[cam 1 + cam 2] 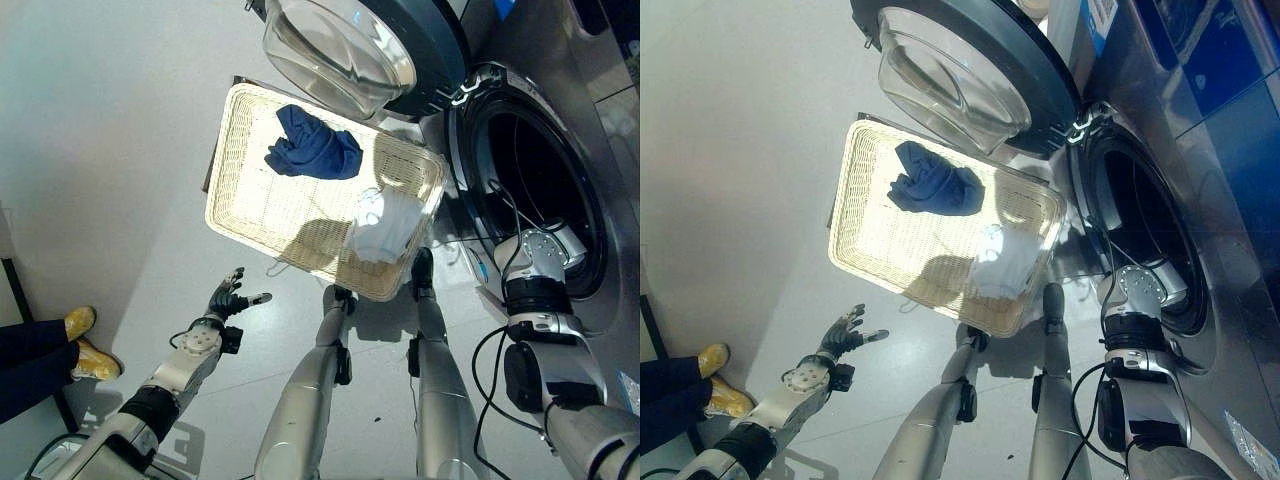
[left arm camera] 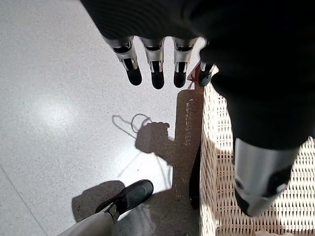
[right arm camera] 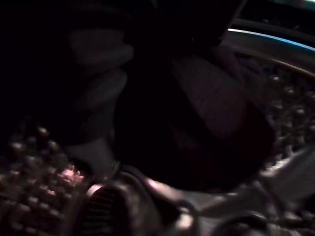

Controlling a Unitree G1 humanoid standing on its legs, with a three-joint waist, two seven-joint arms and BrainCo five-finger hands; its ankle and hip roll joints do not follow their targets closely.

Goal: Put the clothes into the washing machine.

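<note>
pale wicker fills the middle of the left eye view: a flat woven basket [image 1: 260, 195] lies on the grey floor [image 1: 100, 120] just left of the washing machine [image 1: 560, 130], whose round glass door [image 1: 345, 45] is swung open above the basket's far edge. two garments sit in the basket, a crumpled blue cloth [image 1: 312, 145] toward the far side and a white cloth [image 1: 385, 225] at the near right corner. the left hand [image 1: 232, 297] hangs over the floor, near and left of the basket, fingers spread and grasping nothing. the right arm reaches into the dark drum opening [image 1: 530, 190], its hand hidden inside. a person's yellow shoes [image 1: 82, 345] stand at the far left.

the right eye view gives the same layout, with the white cloth nearest the drum.

the left wrist view shows the left hand's straight, released fingers [image 2: 156, 73] above bare floor, the basket's rim beside them.

the right wrist view is very dark. perforated drum wall [image 3: 34, 167] is visible, and a dim rounded mass [image 3: 211, 103] may be cloth, though i cannot tell, nor whether the right hand is clenched or released.

judging from this, the task is partly along at best: both visible garments remain in the basket and have yet to go into the drum.
</note>
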